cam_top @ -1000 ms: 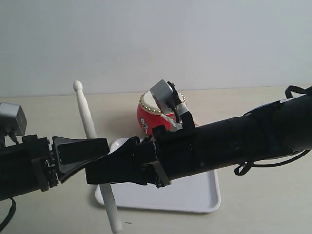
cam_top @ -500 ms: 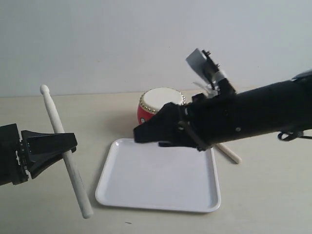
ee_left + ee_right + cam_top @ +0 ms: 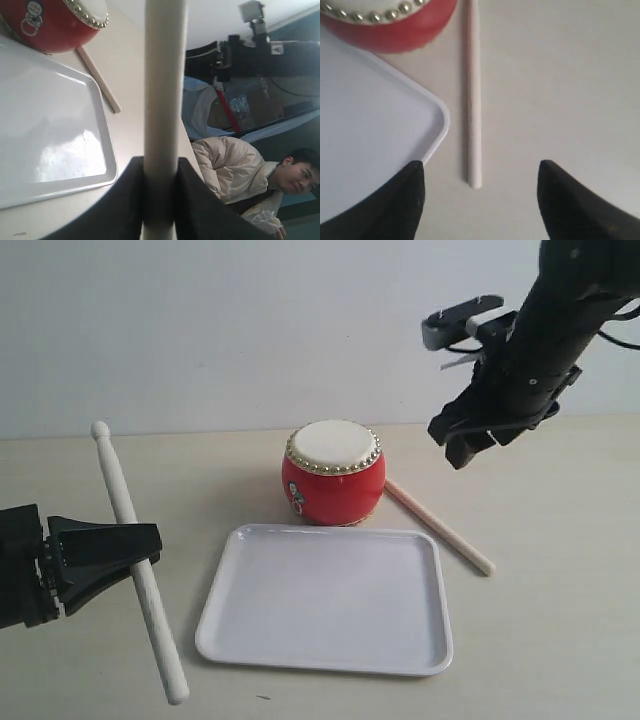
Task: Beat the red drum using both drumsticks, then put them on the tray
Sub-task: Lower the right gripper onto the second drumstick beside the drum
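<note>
Gripping one drumstick [image 3: 125, 510] near its middle, the left jaws are clamped on it and hold it off the surface [image 3: 560, 620], tilted near upright, left of the tray [image 3: 325, 658]. It is probably poised to strike. The second drumstick [image 3: 440, 528] lies flat on the surface, one end by the red drum [image 3: 333, 475], running just outside the tray's right rim, not on it. The right jaws hang high above it, spread wide and empty. The right wrist view shows them either side of the stick's end, likely lined up for a pickup. The drum sits just behind the tray.
</note>
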Robot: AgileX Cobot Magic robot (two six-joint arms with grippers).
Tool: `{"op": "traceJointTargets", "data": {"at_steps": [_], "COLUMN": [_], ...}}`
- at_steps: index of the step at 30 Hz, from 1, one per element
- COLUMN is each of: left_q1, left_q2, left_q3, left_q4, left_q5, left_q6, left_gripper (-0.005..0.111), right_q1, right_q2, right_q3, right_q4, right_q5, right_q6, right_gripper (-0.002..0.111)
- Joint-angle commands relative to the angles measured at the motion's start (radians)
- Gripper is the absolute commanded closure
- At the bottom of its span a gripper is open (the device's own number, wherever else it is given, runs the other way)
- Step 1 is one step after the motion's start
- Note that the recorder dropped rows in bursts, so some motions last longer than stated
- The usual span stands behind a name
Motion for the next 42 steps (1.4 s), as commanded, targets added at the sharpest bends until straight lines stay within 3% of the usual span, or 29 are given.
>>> {"op": "traceJointTargets", "data": {"at_steps": [1, 4, 8, 16, 26, 42], "left_q1": [0.003, 0.003, 0.003, 0.003, 0.003, 0.003], "left_q2": [0.002, 0.002, 0.002, 0.002, 0.002, 0.002], "left_q3": [-0.005, -0.005, -0.005, -0.005, -0.005, -0.005], "left_q4": [0.005, 0.012, 0.012, 0.037, 0.037, 0.045], "left_q5": [-0.011, -0.011, -0.013, -0.013, -0.006, -0.006], "left_q6": [-0.034, -0.061, -0.083, -0.083, -0.083, -0.081], "left_gripper": [0.107, 0.107, 0.107, 0.107, 0.107, 0.107], "right_q1": [-0.011, -0.039, -0.073, -0.063, 0.013, 0.013], "right_q2": [0.237, 0.426, 0.51, 0.51, 0.523, 0.575], "right_q3": [-0.172, -0.373, -0.493, -0.515, -0.515, -0.515], "right_q4": [-0.057, -0.054, -0.058, 0.069, -0.028, -0.028], "right_q5": [0.039, 0.122, 0.186, 0.263, 0.195, 0.167], "right_q6": [-0.068, -0.068, -0.106, -0.18, -0.165, -0.147], "right_gripper": [0.047, 0.047, 0.047, 0.047, 0.047, 0.051]}}
